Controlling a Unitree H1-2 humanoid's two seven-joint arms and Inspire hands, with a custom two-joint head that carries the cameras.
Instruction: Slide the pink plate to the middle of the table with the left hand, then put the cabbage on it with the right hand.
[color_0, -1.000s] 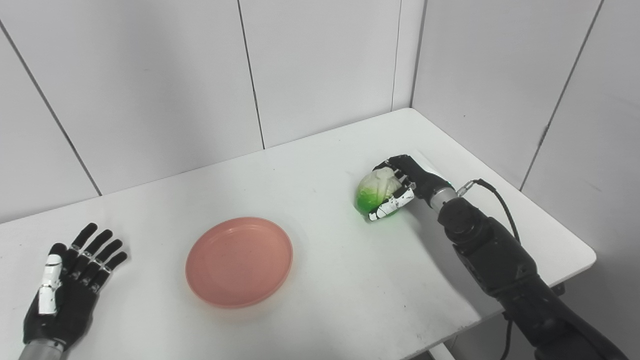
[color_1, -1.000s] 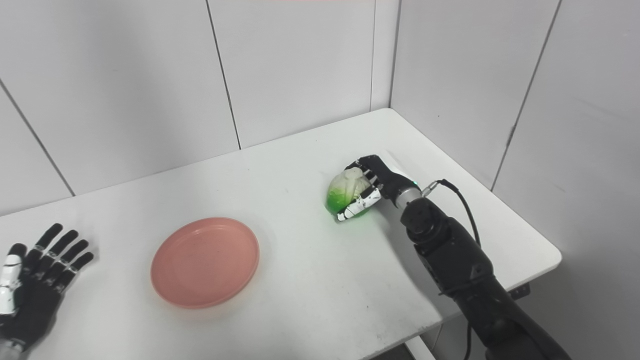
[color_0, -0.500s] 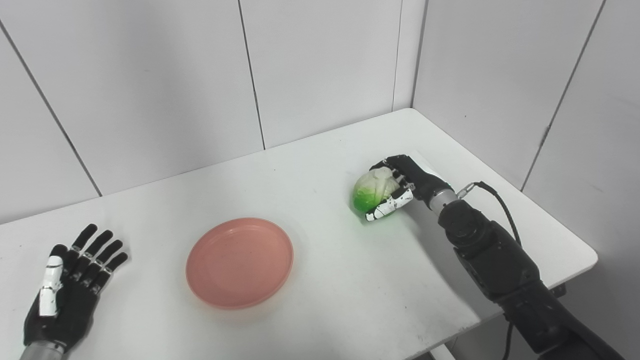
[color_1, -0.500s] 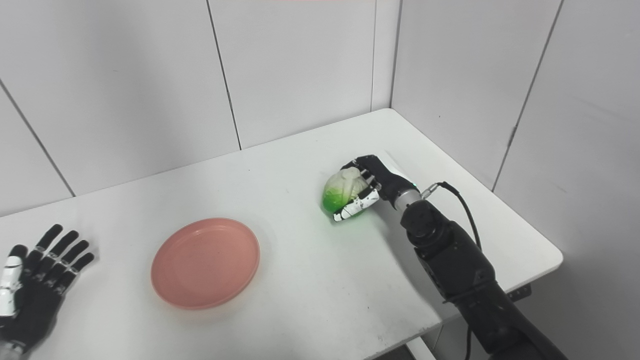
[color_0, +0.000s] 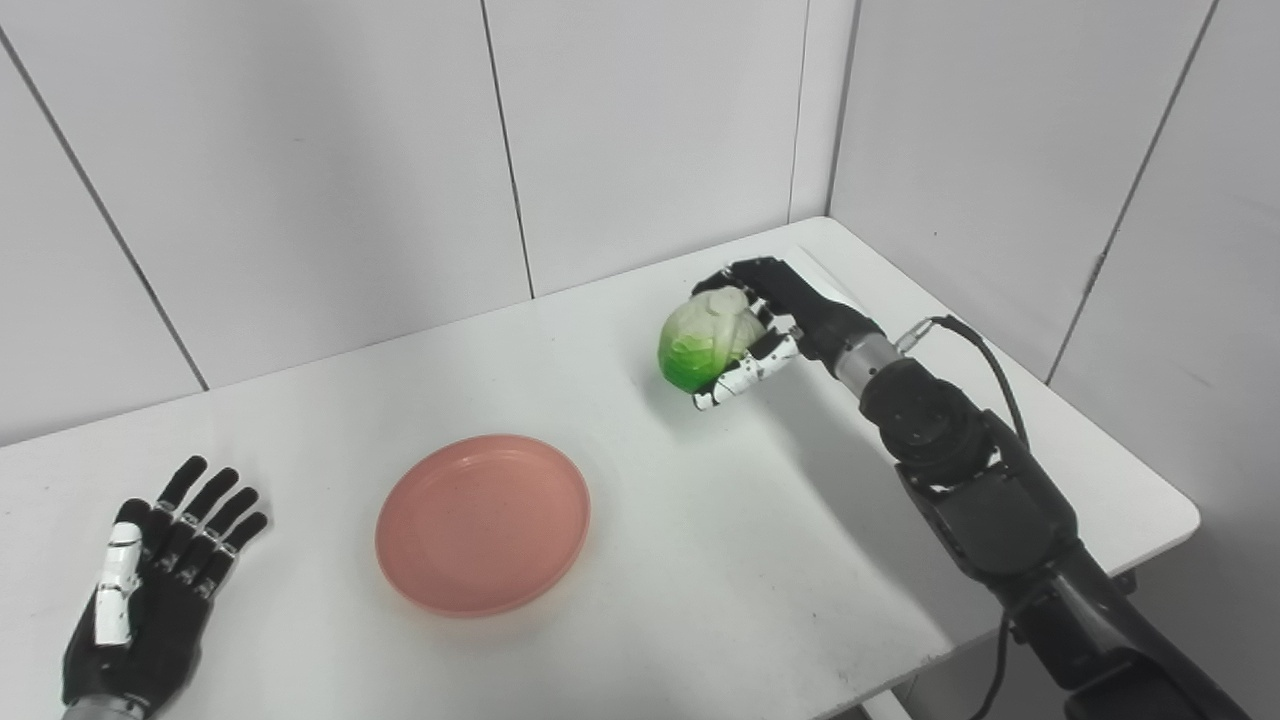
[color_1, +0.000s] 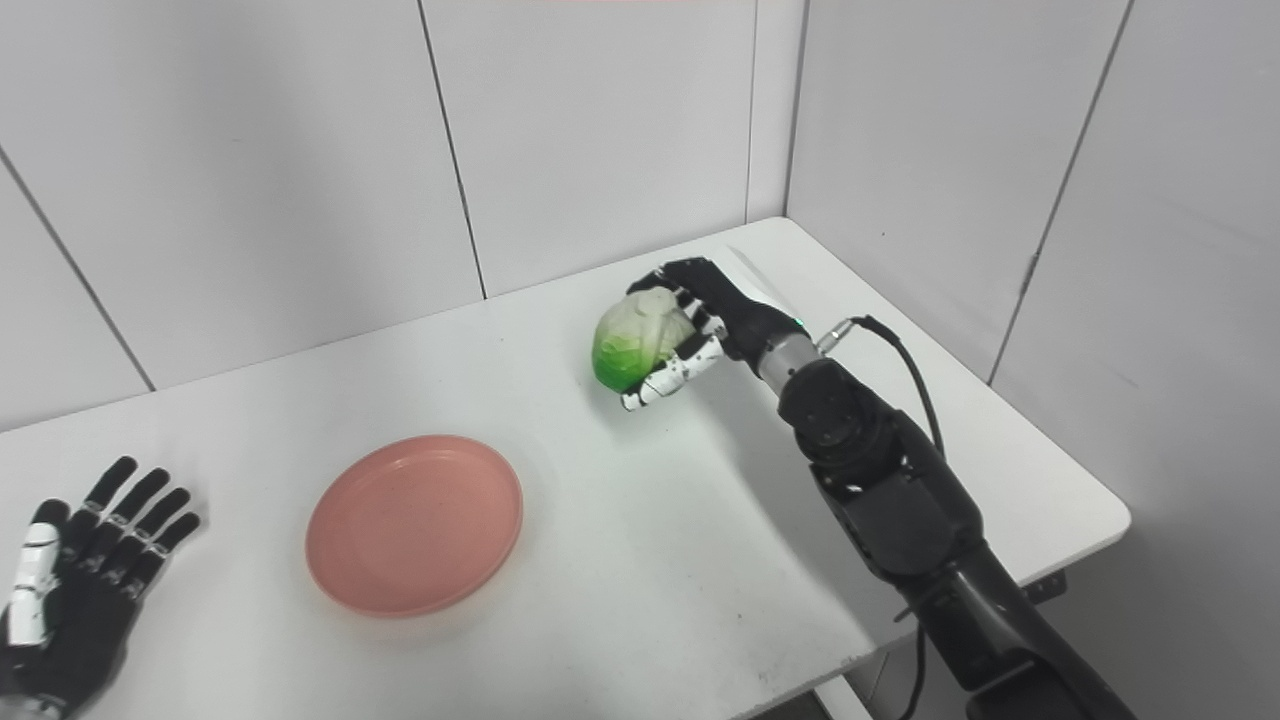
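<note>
While the right arm reaches in from 4 o'clock, the scene reads as follows:

Table (color_0: 700, 560): white, with its far right corner tucked into the meeting of two pale panelled walls (color_0: 300, 150); its top fills most of both views.

Right arm (color_0: 960, 470): black, stretching from 4 o'clock up toward 1 o'clock, with a dark cable (color_0: 975, 335) looping off near the wrist.

Pink plate (color_0: 483, 522): round, shallow, lying flat on the table a little toward 7 o'clock of the tabletop's middle, with nothing on it and well apart from both hands.

Left hand (color_0: 150, 590): held above the table at 8 o'clock near the table's left edge, fingers spread and straight, pointing toward 1 o'clock, holding nothing, well apart from the plate.

Right hand (color_0: 775, 320): at 1 o'clock, fingers curled over the far side of the cabbage and the white-patched thumb (color_0: 745, 372) pressed under its near side, so the hand grips it.

Cabbage (color_0: 703, 340): small, pale at the top and bright green below, held in the right hand above the table surface, at 1 o'clock from the plate and well apart from it.
</note>
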